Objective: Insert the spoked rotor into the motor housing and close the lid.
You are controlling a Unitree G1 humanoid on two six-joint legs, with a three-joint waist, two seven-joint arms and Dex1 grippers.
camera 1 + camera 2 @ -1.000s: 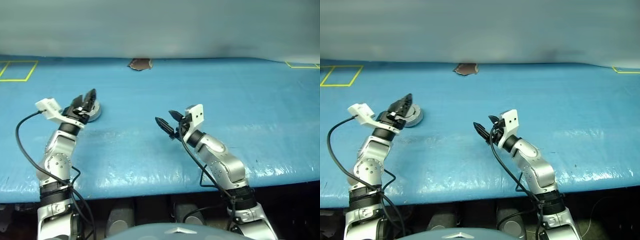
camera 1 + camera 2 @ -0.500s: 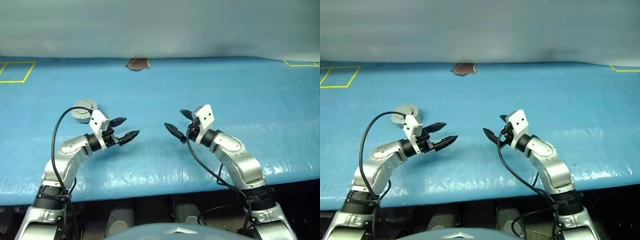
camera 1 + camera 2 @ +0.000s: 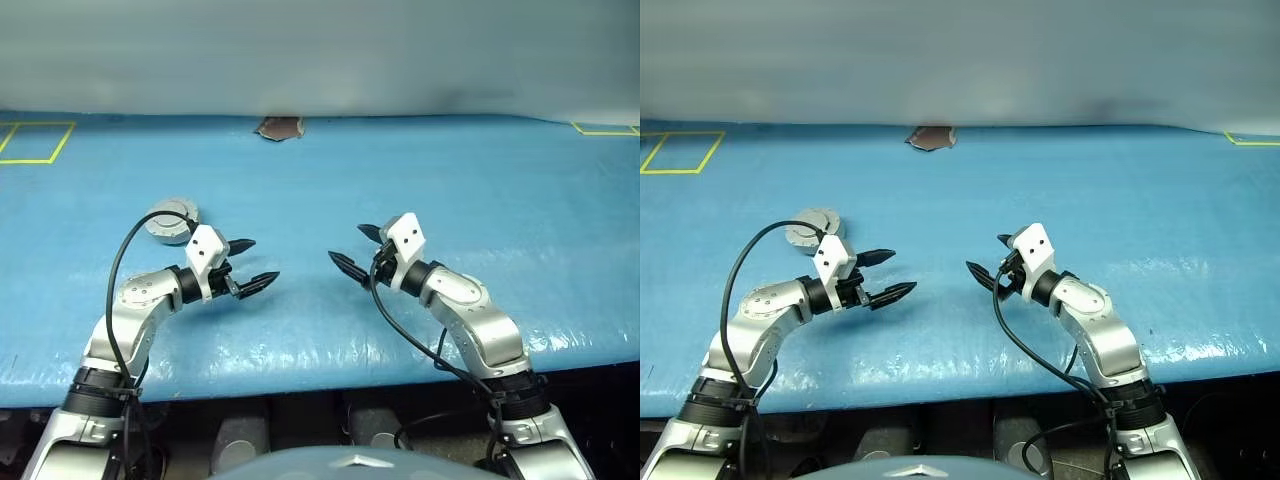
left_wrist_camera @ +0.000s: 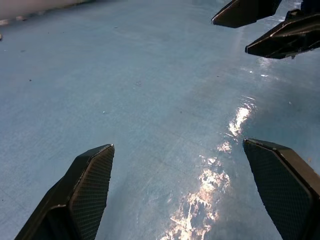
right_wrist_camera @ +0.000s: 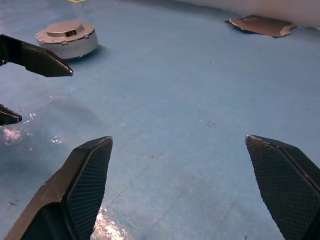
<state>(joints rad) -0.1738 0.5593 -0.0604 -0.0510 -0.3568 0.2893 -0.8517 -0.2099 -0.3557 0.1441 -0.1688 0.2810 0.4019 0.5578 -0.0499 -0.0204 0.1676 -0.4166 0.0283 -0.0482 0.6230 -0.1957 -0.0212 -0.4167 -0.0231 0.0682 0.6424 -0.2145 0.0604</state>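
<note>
While both arms hover over the table:
Head views: closed motor housing (image 3: 171,222), round grey metal, behind left gripper (image 3: 250,263); right gripper (image 3: 352,250) opposite; both spread wide, empty.
Right wrist view: brown torn patch (image 5: 260,25) on glossy blue table (image 5: 175,100).

The glossy blue plastic-looking table sheet (image 3: 420,170) shines with glare patches (slightly wrinkled), the round matt grey metal motor housing (image 5: 66,38) looks smooth, and the black fingers (image 5: 82,185) carry cross-hatched texture.
</note>
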